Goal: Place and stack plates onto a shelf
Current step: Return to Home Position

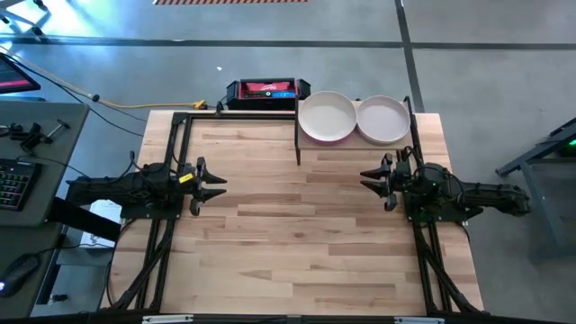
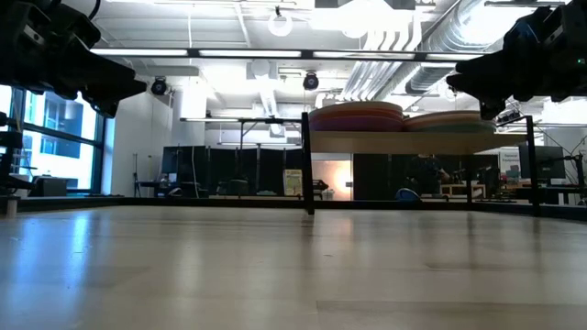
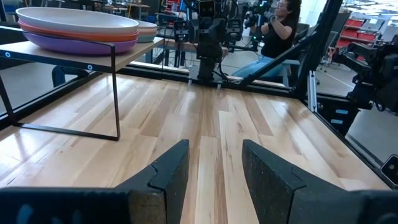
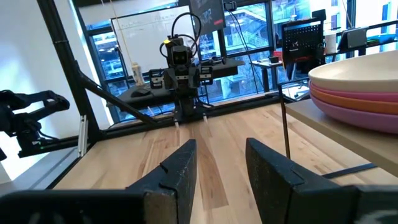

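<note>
No text, number or sign can be read. The red-and-black case [image 1: 267, 90] bears a pale marking, too small to make out.

High view: overhead, looking straight down, whole tabletop [image 1: 297, 243] framed. Low view: at tabletop height, level toward the shelf [image 2: 404, 142] at the far edge. Wrist views: close behind left gripper [image 3: 214, 149] and right gripper [image 4: 221, 146], facing each other. All views share the shelf.
</note>
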